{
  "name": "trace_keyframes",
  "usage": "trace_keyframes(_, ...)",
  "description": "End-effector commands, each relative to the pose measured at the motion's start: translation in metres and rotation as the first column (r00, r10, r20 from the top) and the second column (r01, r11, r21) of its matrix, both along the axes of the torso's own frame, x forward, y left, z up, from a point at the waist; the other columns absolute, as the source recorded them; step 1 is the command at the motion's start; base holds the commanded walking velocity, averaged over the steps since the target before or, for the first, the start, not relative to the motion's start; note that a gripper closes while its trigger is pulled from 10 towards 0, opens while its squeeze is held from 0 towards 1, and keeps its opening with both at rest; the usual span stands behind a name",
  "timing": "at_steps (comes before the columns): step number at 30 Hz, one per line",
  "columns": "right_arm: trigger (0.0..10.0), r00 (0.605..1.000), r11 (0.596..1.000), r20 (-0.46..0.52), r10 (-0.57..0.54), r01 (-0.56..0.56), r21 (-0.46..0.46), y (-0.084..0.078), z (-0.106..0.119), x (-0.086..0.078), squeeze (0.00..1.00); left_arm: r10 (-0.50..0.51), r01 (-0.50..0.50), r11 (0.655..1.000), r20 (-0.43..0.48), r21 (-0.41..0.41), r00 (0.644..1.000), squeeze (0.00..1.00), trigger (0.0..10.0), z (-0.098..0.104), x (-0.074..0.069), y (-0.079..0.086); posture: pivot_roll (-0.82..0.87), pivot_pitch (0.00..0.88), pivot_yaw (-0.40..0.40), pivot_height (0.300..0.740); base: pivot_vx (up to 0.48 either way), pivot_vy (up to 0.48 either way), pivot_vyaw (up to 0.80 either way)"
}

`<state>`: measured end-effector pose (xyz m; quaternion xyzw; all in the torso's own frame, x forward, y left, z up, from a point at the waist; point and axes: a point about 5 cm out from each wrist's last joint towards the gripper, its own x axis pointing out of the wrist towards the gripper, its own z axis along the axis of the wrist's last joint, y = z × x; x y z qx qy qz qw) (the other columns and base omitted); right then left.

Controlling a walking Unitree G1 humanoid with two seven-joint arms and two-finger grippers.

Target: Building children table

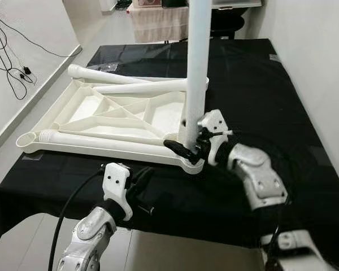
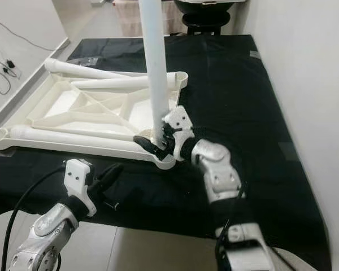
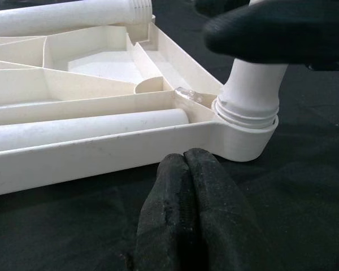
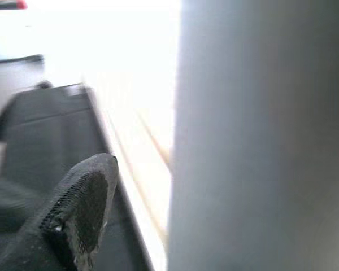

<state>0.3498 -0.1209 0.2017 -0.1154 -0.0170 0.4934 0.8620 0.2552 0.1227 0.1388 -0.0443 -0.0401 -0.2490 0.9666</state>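
- The right gripper (image 1: 193,148) is open around the base of the upright white leg (image 1: 198,68), which stands in the corner socket (image 3: 246,132) of the upturned tabletop (image 1: 110,116), near the front edge of the black cloth (image 1: 260,84)
- The left gripper (image 1: 140,182), fingers pressed together on nothing, hovers over the cloth just in front of the tabletop's front rim
- Risk: the leg could bind or cross-thread if it tilts under the grip; with nothing bracing the tabletop, twisting may also drag it across the cloth
- The left wrist view shows thread rings exposed above the socket, so the leg seems not fully seated; the head views hide this, but show three loose legs (image 1: 101,74) lying across the tabletop
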Motion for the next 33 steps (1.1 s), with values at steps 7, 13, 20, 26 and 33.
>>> trace_keyframes(7,10.0,0.974,0.982,-0.118,0.191,-0.191,0.018,0.005,-0.001,0.012,0.00,0.005,-0.005,1.000,-0.023,0.008,1.000,0.00,10.0,-0.006,-0.004,0.000,0.04,0.142,0.061,0.740,0.000,0.000,0.00)
trace_keyframes(13,0.0,0.956,0.971,-0.170,0.238,-0.238,0.017,0.003,-0.004,0.016,0.00,0.006,-0.006,1.000,-0.024,0.010,1.000,0.00,10.0,-0.006,-0.006,-0.001,0.05,0.146,0.058,0.740,0.000,0.000,0.00)
trace_keyframes(20,0.0,0.960,0.972,-0.156,0.232,-0.233,0.009,0.001,-0.003,0.017,0.00,0.007,-0.007,1.000,-0.025,0.009,1.000,0.00,10.0,-0.007,-0.008,-0.002,0.04,0.147,0.059,0.740,0.000,0.000,0.00)
trace_keyframes(26,0.0,0.995,0.999,-0.083,-0.051,0.050,-0.012,-0.009,-0.013,0.021,0.00,0.004,-0.003,1.000,-0.026,0.004,1.000,0.00,10.0,-0.007,-0.009,-0.003,0.02,0.148,0.045,0.740,0.000,0.000,0.00)
trace_keyframes(33,0.0,0.877,0.880,-0.103,-0.470,0.474,0.014,0.005,-0.052,-0.004,0.00,0.001,-0.001,1.000,-0.026,0.002,1.000,0.00,10.0,-0.006,-0.008,-0.002,0.00,0.159,0.059,0.740,0.000,0.000,0.00)
